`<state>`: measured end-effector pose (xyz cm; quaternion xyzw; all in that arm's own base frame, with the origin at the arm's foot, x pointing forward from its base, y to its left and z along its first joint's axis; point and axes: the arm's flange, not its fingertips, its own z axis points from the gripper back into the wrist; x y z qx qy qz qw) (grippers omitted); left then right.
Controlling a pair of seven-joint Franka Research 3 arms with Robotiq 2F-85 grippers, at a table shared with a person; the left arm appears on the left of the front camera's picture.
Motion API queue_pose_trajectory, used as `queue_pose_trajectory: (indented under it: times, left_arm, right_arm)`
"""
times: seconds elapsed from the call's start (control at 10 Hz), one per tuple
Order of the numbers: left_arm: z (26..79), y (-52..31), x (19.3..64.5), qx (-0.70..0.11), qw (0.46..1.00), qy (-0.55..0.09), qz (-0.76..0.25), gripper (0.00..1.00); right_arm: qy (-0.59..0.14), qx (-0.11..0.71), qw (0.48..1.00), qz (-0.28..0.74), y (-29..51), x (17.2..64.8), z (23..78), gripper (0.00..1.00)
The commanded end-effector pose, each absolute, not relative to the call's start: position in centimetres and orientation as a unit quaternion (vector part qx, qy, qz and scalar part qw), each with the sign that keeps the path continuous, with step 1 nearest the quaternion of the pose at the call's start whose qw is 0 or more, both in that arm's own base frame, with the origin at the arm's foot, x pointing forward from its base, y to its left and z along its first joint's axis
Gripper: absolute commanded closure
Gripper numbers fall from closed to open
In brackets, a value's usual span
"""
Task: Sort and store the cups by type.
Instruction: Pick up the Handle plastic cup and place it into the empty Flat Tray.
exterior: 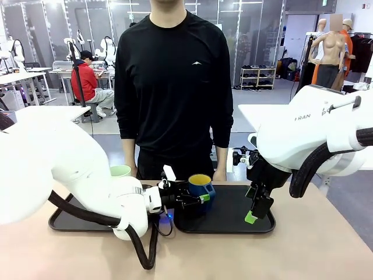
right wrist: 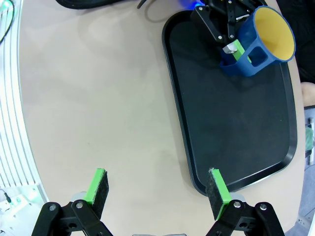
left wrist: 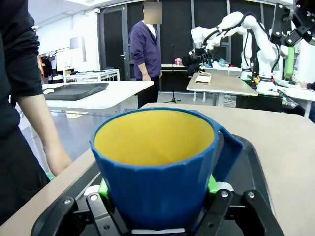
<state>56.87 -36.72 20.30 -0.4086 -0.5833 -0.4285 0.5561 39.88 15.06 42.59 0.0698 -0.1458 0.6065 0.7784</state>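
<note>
The blue mug [exterior: 200,188] is pinched by the left gripper [exterior: 195,199] above the right-hand tray [right wrist: 236,132], probably for sorting. The right gripper [right wrist: 156,191] is held spread wide at that tray's near edge.

Our two arms are glossy white with rounded shells; the right one bears grey lettering on its upper link. Thick black corrugated cables loop under each arm. Our left pincer [exterior: 201,198] is black, with bright green pads [left wrist: 103,187] and silver screw heads on its finger links, and a blue light glows beneath its wrist. Our right pincer [right wrist: 157,189] is equally black, its two fingers faced with long green pads [right wrist: 218,186] and fastened with small screws.
</note>
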Motion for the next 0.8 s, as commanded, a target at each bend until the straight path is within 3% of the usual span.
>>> queue_pose_trajectory:
  times: [0.0, 0.7]
  left_arm:
    - [17.89, -36.83, 55.02, -0.397, 0.549, -0.599, -0.426, 0.24]
    - [17.10, -37.21, 54.73, -0.394, 0.567, -0.584, -0.427, 0.24]
  right_arm:
    - [-0.146, 0.065, 0.781, 0.604, 15.02, 39.83, 42.62, 0.00]
    - [-0.146, 0.065, 0.781, 0.604, 15.02, 39.83, 42.62, 0.00]
